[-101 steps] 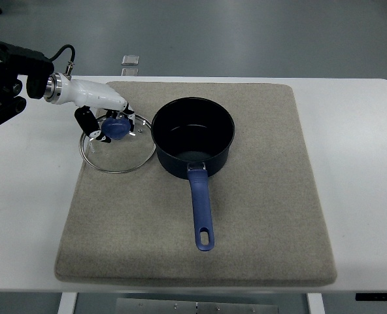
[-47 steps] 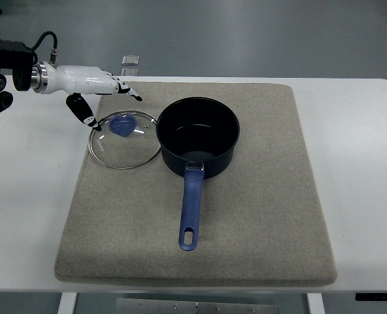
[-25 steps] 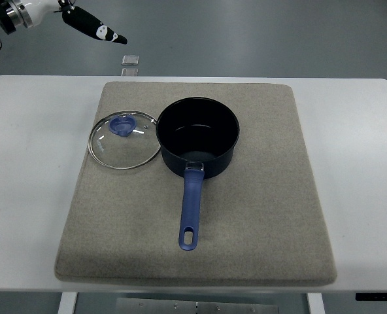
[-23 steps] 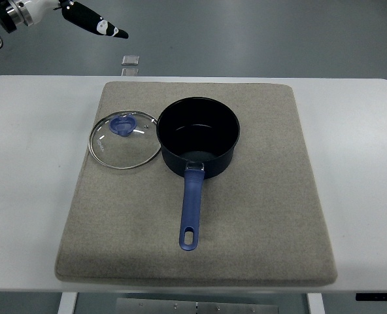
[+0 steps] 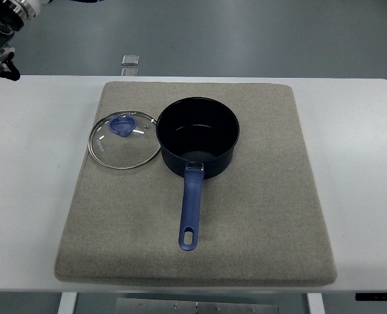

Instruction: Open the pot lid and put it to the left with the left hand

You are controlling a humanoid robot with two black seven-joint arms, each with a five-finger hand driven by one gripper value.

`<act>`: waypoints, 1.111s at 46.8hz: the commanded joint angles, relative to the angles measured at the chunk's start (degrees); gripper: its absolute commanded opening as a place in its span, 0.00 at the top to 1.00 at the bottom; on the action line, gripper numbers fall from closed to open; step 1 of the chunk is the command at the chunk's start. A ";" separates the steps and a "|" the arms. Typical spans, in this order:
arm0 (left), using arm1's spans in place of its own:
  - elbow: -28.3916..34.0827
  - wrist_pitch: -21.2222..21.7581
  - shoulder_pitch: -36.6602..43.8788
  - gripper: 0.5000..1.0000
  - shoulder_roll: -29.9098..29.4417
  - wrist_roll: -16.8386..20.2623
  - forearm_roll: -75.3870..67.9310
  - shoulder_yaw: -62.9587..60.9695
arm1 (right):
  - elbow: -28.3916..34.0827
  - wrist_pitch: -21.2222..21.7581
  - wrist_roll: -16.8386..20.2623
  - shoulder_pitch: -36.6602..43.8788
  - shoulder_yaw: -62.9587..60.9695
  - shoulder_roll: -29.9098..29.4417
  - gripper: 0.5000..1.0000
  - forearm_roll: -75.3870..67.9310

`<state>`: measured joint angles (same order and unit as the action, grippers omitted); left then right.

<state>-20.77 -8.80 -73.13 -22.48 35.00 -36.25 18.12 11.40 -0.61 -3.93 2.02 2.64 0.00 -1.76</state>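
Since a moment ago my left arm (image 5: 4, 26) has pulled up into the top-left corner; my fingers are out of sight, so I cannot tell their state. Glass lid (image 5: 125, 140) lies flat on the grey mat (image 5: 246, 222), touching the left of the open pot (image 5: 197, 137).

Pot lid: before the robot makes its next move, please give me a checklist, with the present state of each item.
1. Glass lid is off the pot: ok.
2. Lid lies flat on the grey mat, left of the pot: ok.
3. Lid rim clear of the pot wall: cannot tell, they look to be touching or nearly so.
4. Pot upright, empty, its blue handle pointing toward the robot: ok.
5. Left arm clear of the lid, at the top left corner: ok; hand state: cannot tell.
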 commanded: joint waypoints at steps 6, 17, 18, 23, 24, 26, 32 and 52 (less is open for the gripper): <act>3.10 -4.91 1.76 0.08 1.03 0.00 11.54 -0.54 | -0.06 0.00 -0.02 0.00 0.00 0.00 0.17 0.00; 5.57 -8.51 5.98 0.08 2.88 0.00 21.47 -0.10 | 0.02 0.00 -0.02 0.00 0.00 0.00 0.17 0.00; 5.65 -8.69 6.24 0.08 3.05 0.00 22.70 -0.02 | 0.03 0.00 -0.02 0.00 0.00 0.00 0.17 0.00; 5.65 -9.22 8.09 0.08 3.40 0.00 28.50 -0.10 | 0.02 0.00 -0.02 0.00 0.00 0.00 0.17 0.00; 5.65 -9.57 8.35 0.08 3.41 0.00 29.38 -0.10 | -0.06 0.00 0.07 0.00 0.00 0.00 0.17 0.00; 5.57 -10.53 8.88 0.08 3.41 0.00 30.70 -0.10 | -0.06 0.00 -0.02 0.00 0.00 0.00 0.17 0.00; 5.65 -13.00 10.72 0.08 4.72 0.00 35.01 -0.02 | -0.06 0.00 -0.02 0.00 0.00 0.00 0.17 0.00; 11.19 -9.58 14.15 0.11 8.33 0.00 38.36 4.64 | 0.03 0.00 -0.02 0.00 0.00 0.00 0.17 0.00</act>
<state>-9.79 -20.25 -59.04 -14.69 35.00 2.11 22.56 11.36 -0.61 -3.95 2.02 2.64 0.00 -1.76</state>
